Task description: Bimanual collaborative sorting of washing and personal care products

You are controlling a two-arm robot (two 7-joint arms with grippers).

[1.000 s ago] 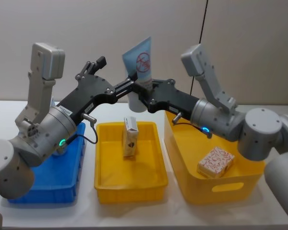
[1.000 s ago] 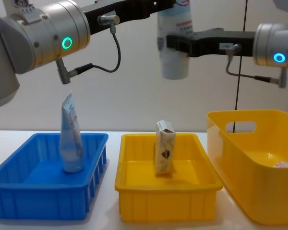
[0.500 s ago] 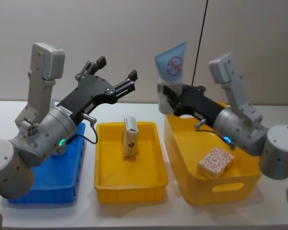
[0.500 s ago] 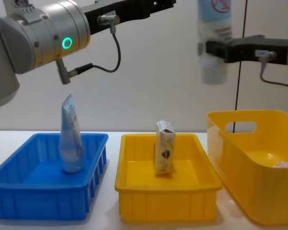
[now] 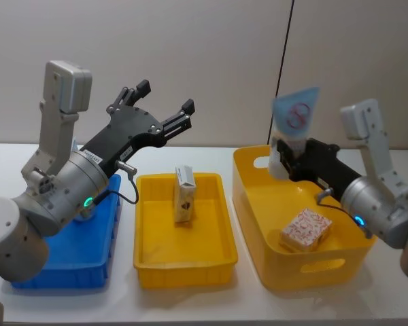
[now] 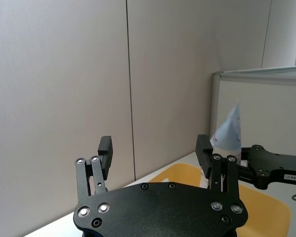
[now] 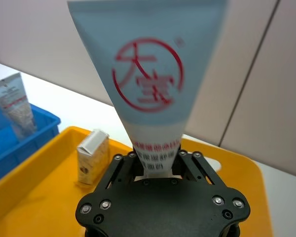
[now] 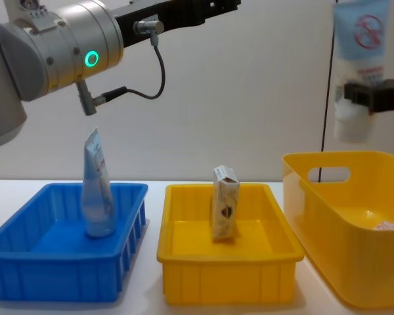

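Note:
My right gripper is shut on a pale-blue squeeze tube with a red circle mark, held cap down. The tube hangs above the deep yellow bin, clear of its rim. The right wrist view shows the fingers clamped on the tube near its cap end. My left gripper is raised and open with nothing in it, over the gap between the blue bin and the middle tray. A white carton stands upright in the shallow yellow tray.
A red-patterned carton lies in the deep yellow bin. A second pale tube stands upright in the blue bin at the left. The three bins sit side by side on a white table near a grey wall.
The left gripper stays raised and open. The right gripper has carried the tube to the right and downward, over the deep yellow bin.

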